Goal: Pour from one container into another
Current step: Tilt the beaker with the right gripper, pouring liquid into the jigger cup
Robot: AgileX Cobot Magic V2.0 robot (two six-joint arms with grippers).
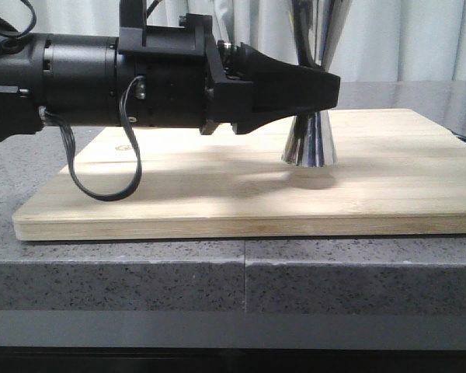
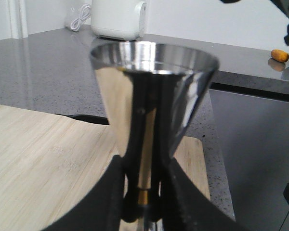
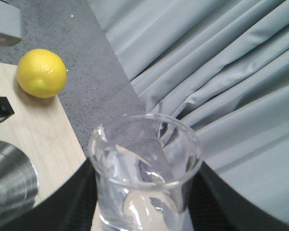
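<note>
Black fingers of the left gripper are clamped on the narrow waist of the jigger, one on each side, just above its thin gold band as the left wrist view shows it. That arm reaches in level from the left, its body lying horizontal over the cutting board with a black cable looping below it. Under the fingers the jigger's lower cone rests upright on the pale, grained wood; above them its upper cone flares wide, polished steel mirroring the room. Whether anything lies in that upper cup cannot be told.

Dark fingers of the right gripper close around the sides of the beaker, a clear glass vessel with a rounded rim and a small pouring lip, holding it tilted. Liquid cannot be made out through the glass. Off beyond the beaker's rim a yellow lemon sits at the board's edge beside speckled grey countertop, with grey pleated curtain behind.
</note>
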